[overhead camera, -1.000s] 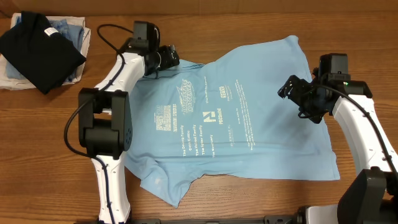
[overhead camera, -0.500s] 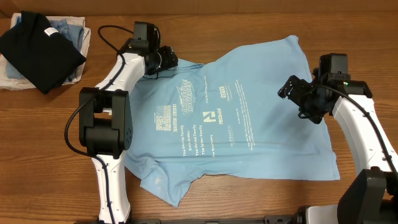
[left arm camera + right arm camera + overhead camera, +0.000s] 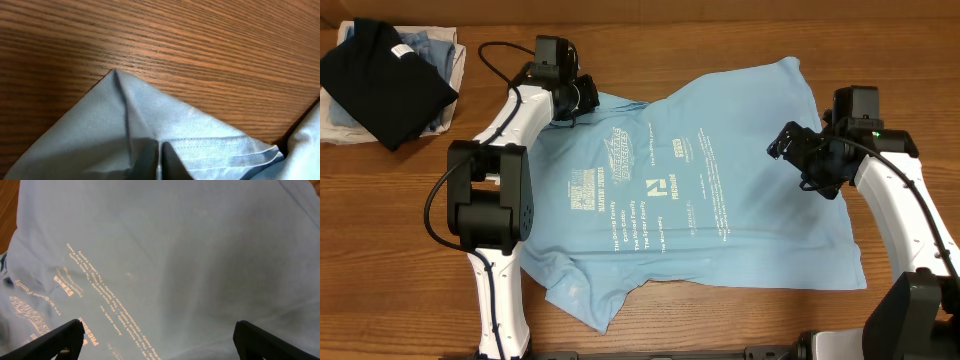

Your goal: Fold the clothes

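The clothes, a light sky-blue t-shirt (image 3: 690, 190) with white lettering, lie spread flat across the middle of the table. My left gripper (image 3: 582, 97) sits at the shirt's far left corner and is shut on a fold of the sleeve (image 3: 150, 115). In the left wrist view the blue cloth is pinched into a ridge between the jaws, with its point resting on the wood. My right gripper (image 3: 798, 160) hovers over the shirt's right part. Its fingers (image 3: 67, 337) stand wide open above plain cloth, with nothing between them.
At the table's far left corner, a black folded shirt (image 3: 385, 80) lies on a faded denim-blue garment (image 3: 432, 47). Bare wooden table (image 3: 740, 320) runs along the front and beyond the shirt's far edge (image 3: 200, 40).
My left gripper has closed on the shirt's far left corner. The right arm has not moved.
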Motion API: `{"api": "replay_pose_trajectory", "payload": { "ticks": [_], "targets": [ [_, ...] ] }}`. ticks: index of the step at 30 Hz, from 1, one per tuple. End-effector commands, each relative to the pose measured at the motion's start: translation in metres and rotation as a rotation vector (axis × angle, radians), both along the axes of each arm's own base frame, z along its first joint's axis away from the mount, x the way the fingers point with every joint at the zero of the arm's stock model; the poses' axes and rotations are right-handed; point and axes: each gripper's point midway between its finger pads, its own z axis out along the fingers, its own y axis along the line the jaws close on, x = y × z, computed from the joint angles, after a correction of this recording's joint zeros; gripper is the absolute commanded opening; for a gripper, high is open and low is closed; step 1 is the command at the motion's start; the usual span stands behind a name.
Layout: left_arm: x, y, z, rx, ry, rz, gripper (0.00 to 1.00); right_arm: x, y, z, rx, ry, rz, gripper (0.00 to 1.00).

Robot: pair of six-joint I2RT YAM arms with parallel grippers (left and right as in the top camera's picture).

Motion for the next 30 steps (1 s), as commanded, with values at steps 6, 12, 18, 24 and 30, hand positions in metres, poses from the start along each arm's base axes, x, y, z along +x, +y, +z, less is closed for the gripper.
{"api": "replay_pose_trajectory", "payload": {
  "ticks": [6,12,18,24,30],
  "targets": [
    [0.006,0.009,0.002,-0.003,0.003,0.008,0.15,0.001,-0.002,0.0,-0.019,-0.001,0.005,1.0],
    [-0.002,0.027,-0.007,0.072,0.049,0.051,0.3,0.001,-0.002,0.0,-0.019,-0.001,0.005,1.0],
    [0.0,0.026,-0.007,0.076,0.042,0.05,0.31,0.001,-0.002,0.0,-0.019,-0.001,0.006,1.0],
    [0.001,0.022,-0.006,0.076,0.034,0.042,0.31,0.001,-0.002,0.0,-0.019,-0.001,0.005,1.0],
    [0.003,0.013,-0.003,0.073,0.015,0.027,0.28,0.001,-0.002,0.0,-0.019,-0.001,0.006,1.0]
  ]
}}
